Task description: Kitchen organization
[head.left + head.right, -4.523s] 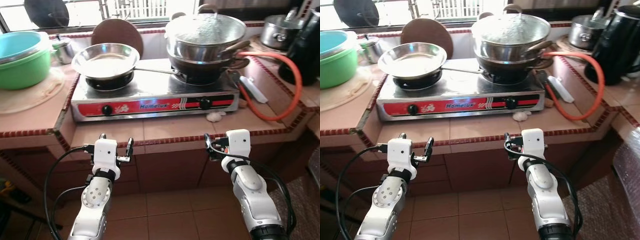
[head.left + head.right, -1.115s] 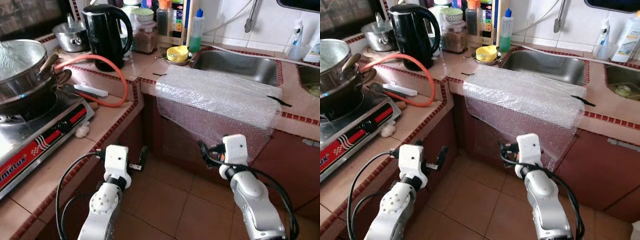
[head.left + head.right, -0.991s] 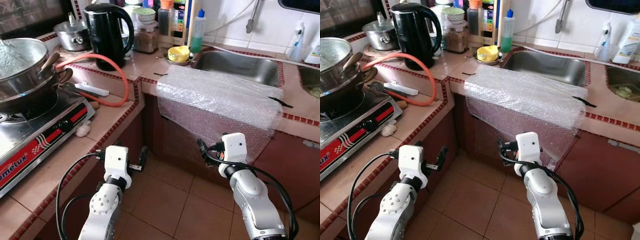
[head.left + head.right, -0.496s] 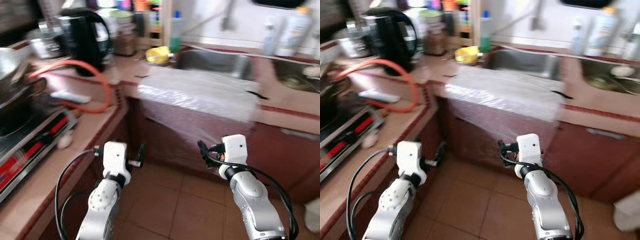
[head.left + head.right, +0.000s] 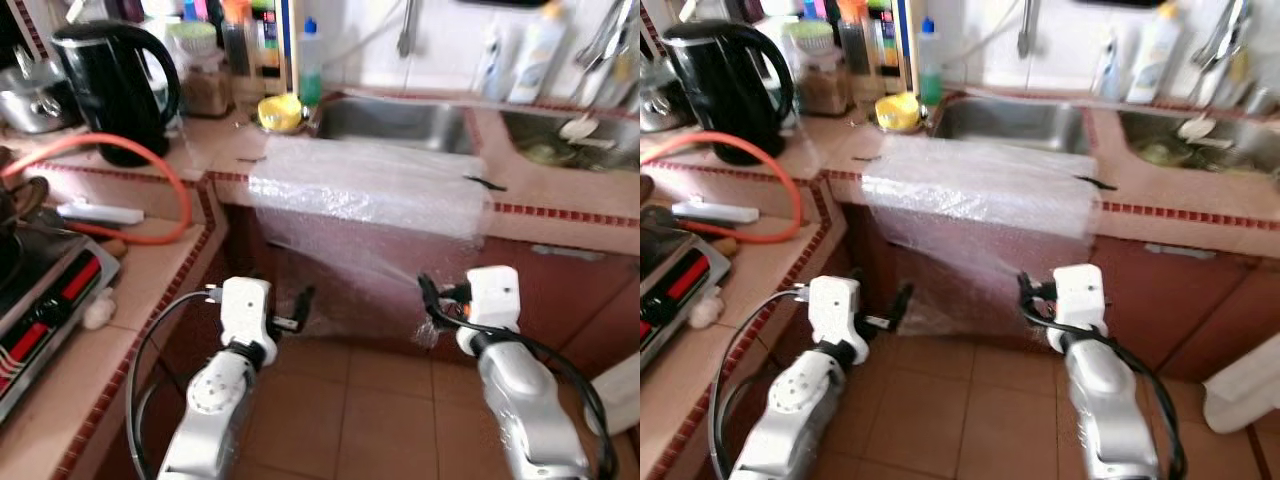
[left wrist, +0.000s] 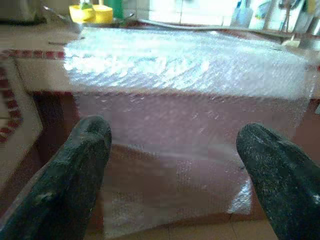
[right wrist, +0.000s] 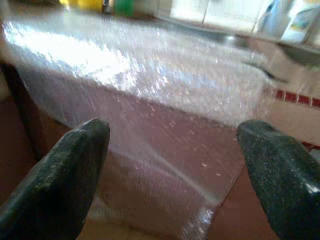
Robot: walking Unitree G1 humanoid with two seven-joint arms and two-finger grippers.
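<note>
A sheet of bubble wrap (image 5: 365, 190) lies draped over the near edge of the tiled counter (image 5: 560, 200), just in front of the steel sink (image 5: 395, 118), and hangs down over the dark red cabinet front below it. Its top part lies flat on the counter; the hanging part reaches almost to the tiled floor (image 5: 370, 420).

Both arms are held out low in front of the sheet, apart from it. The left gripper (image 6: 172, 165) faces the hanging wrap with its two black fingers (image 6: 75, 165) spread wide and nothing between them. The right gripper (image 7: 175, 170) points at the same sheet, its fingers (image 7: 60, 170) likewise spread wide and holding nothing.

At the far left corner of the sink sits a yellow cup (image 5: 280, 110), with a blue-capped bottle (image 5: 310, 70) just behind it by the wall. Further left on the counter stands a black electric kettle (image 5: 115, 85), and beside it a group of jars and bottles (image 5: 215, 60). An orange gas hose (image 5: 150, 180) loops across the counter in front of the kettle, toward the gas stove (image 5: 45, 300) at the near left. A white lighter (image 5: 95, 212) lies inside the loop. To the right of the sink, a second basin (image 5: 575, 140) holds dishes, with detergent bottles (image 5: 535, 60) on the ledge behind.
</note>
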